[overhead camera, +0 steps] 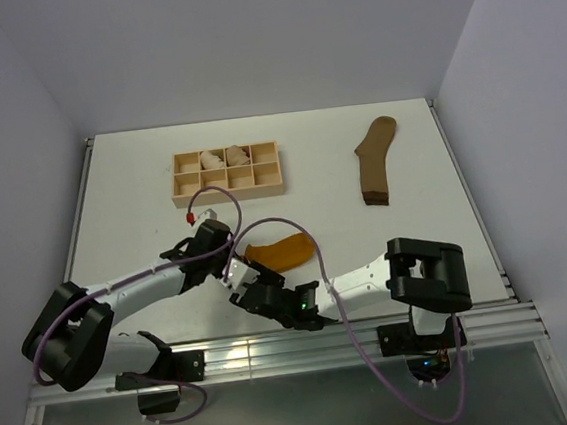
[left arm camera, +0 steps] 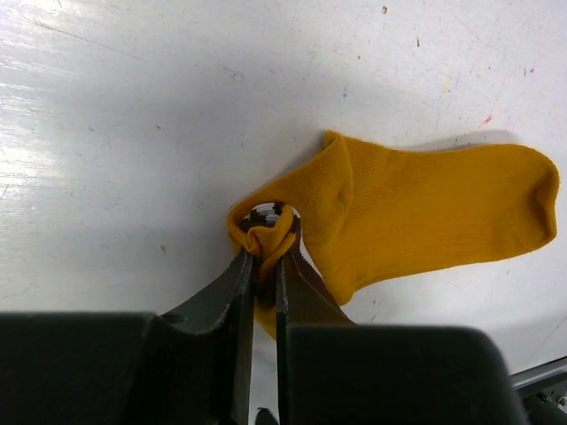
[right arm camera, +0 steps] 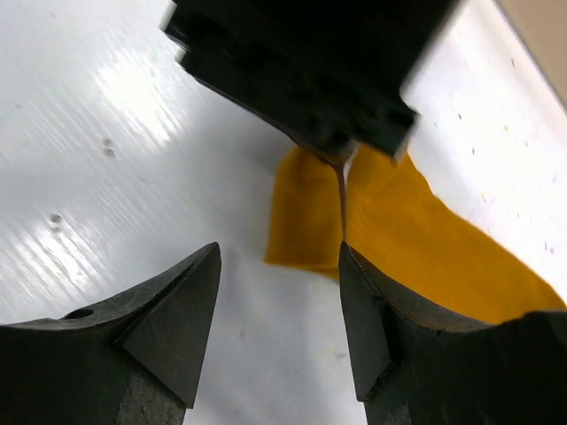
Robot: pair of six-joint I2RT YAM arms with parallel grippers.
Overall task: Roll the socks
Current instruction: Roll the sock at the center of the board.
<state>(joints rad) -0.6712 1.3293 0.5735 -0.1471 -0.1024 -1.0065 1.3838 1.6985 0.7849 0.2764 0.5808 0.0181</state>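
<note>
The mustard-orange sock (left arm camera: 425, 212) lies flat on the white table, its striped cuff end curled into a small roll. My left gripper (left arm camera: 268, 252) is shut on that rolled cuff. In the top view the same sock (overhead camera: 285, 251) shows between the two wrists, near the front edge. My right gripper (right arm camera: 279, 252) stands open just short of the sock's edge (right arm camera: 416, 239), with only bare table between its fingers. The left gripper's black body (right arm camera: 310, 71) hangs over the sock ahead of it. The olive-brown sock (overhead camera: 374, 164) lies flat and apart at the back right.
A wooden compartment tray (overhead camera: 261, 186) sits at the back centre-left with pale pinkish rolled bundles (overhead camera: 223, 159) in its upper cells. Both arms crowd together near the front rail (overhead camera: 306, 346). White walls close off the left, right and back.
</note>
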